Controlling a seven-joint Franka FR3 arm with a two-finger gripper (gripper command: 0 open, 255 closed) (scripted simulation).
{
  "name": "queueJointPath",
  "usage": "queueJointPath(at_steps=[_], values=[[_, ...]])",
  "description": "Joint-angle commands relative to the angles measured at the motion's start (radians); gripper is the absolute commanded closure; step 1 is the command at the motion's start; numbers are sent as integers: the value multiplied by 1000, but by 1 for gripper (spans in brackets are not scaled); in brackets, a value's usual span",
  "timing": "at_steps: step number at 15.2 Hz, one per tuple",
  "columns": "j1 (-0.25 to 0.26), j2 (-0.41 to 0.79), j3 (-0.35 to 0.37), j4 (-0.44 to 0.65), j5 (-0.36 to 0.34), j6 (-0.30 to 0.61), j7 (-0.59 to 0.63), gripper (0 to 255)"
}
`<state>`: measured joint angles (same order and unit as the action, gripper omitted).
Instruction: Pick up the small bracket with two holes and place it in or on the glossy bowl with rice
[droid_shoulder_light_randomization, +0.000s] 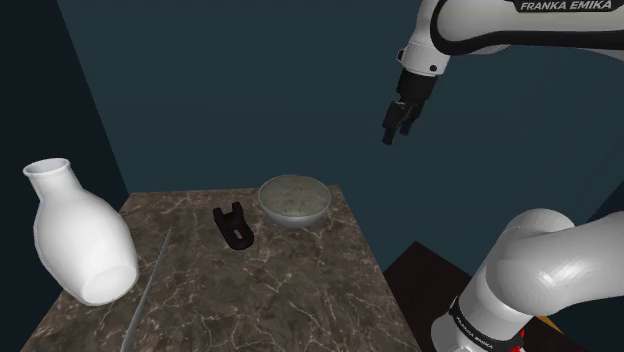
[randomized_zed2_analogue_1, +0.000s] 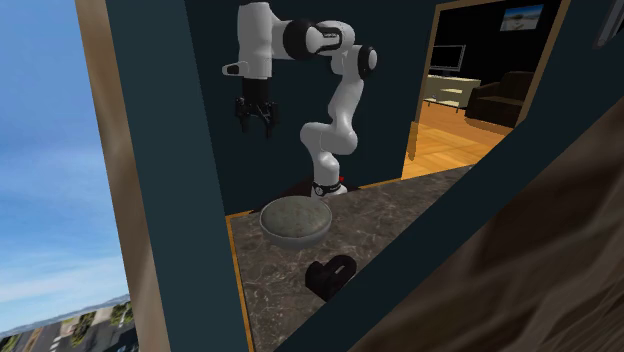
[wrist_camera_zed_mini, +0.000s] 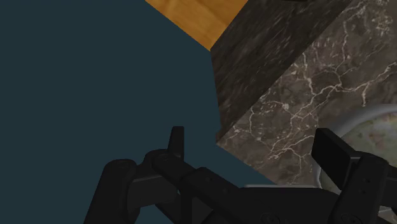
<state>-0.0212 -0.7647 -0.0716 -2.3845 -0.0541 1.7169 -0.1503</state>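
Gripper (droid_shoulder_light_randomization: 395, 135) hangs high off to the side of the dark marble table (droid_shoulder_light_randomization: 290, 290), and I see its two black fingers standing apart with nothing between them. Lower down, the glossy bowl (droid_shoulder_light_randomization: 300, 213) with pale rice sits near the table's far edge in the shoulder view. The small black bracket (droid_shoulder_light_randomization: 234, 226) lies just beside it on that view's left, I think not touching it, and a white vase (droid_shoulder_light_randomization: 75, 235) is well apart.
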Motion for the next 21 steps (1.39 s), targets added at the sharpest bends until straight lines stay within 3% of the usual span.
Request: queueJointPath(at_steps=[1,11,21], values=[[0,0,0,0,0,0,0,0],[77,167,175,-13,113,154,210,0],[132,433,337,93,161,301,415,0]])
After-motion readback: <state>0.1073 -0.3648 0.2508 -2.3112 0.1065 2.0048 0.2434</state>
